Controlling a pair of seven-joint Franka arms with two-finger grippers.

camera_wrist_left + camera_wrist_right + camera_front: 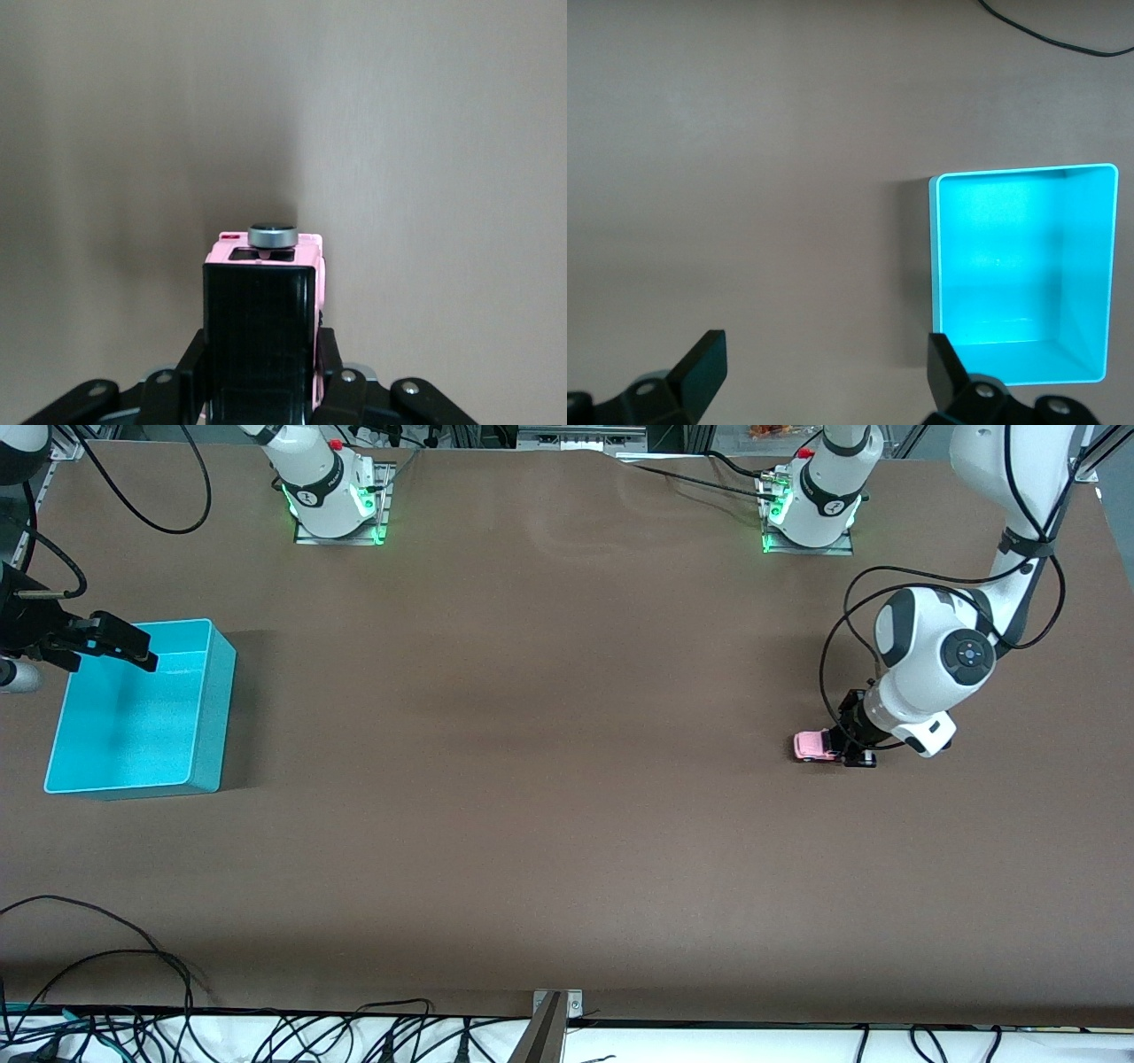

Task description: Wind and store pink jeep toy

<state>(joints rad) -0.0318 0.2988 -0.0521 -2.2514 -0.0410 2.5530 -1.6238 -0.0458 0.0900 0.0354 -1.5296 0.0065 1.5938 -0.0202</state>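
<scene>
**Left claw clenched on the jeep, bin well apart**

The left claw point(840, 746) is down at the tabletop point(549, 779), its fingers point(197, 354) clamped against the two flanks of the pink jeep toy point(813, 746). In the left wrist view the black roof fills the space between the jaws, with a round grey cap showing at the car's end pointing away from the wrist. The jeep sits on its wheels toward the left arm's end of the tabletop, at about three o'clock from the tabletop's middle in the front view.

It looks small, light and rigid, so a side grip on the body should hold; the smooth shell could slip, and the wheels must stay free to roll for winding.

The turquoise bin point(213, 717) lies at about nine o'clock, well apart. The right claw point(113, 642) waits over it, jaws released, empty.
</scene>
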